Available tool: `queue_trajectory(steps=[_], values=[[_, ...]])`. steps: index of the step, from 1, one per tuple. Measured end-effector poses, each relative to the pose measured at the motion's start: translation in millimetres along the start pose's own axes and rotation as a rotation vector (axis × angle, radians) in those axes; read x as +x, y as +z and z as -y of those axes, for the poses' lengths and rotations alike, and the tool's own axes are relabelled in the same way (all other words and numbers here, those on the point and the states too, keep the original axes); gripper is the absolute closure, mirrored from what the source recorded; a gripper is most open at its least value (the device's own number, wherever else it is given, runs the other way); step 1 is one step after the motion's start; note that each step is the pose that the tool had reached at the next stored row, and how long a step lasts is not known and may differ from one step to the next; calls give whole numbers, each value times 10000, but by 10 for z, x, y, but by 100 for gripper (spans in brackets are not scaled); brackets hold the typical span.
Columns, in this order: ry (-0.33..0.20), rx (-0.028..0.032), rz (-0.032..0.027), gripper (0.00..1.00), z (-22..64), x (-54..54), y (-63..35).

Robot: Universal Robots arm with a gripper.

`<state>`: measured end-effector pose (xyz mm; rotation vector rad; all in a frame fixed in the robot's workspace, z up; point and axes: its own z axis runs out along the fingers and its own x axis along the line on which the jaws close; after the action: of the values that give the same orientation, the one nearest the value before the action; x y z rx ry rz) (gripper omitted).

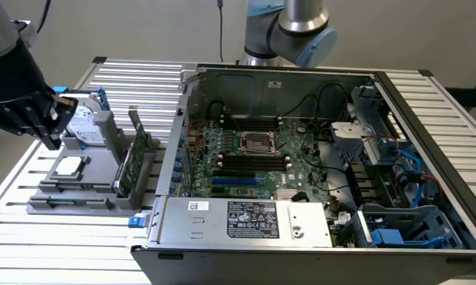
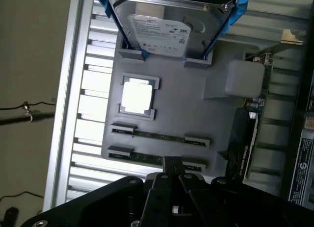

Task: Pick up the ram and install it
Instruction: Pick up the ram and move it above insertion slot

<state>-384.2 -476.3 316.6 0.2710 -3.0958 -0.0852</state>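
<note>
We judge the task barely begun: the claw (image 2: pixel 171 164) hangs with its fingers pressed together on nothing, and the ram (image 2: pixel 142 158) lies in its slot of the grey holder tray (image 2: pixel 196 99), directly beneath the fingertips and untouched as far as we can tell. A second stick (image 2: pixel 159 136) lies in the next slot, just beyond the first from the claw. Farther out the tray carries a processor chip (image 2: pixel 137 97) in a square pocket, then a hard drive (image 2: pixel 162 28) with blue rails at the far end. An expansion card (image 2: pixel 250 134) stands on edge off to the claw's side. The open computer case (image 1: pixel 301 86) sits well away from the claw with its motherboard (image 1: pixel 254 148) exposed. The dark memory slots (image 1: pixel 252 161) beside the socket look unfilled to us, so both picking and seating remain.
</note>
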Motion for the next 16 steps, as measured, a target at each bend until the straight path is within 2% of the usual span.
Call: queue_trajectory(steps=[16], values=[[-2905,81,-167,89,8,-4,124]])
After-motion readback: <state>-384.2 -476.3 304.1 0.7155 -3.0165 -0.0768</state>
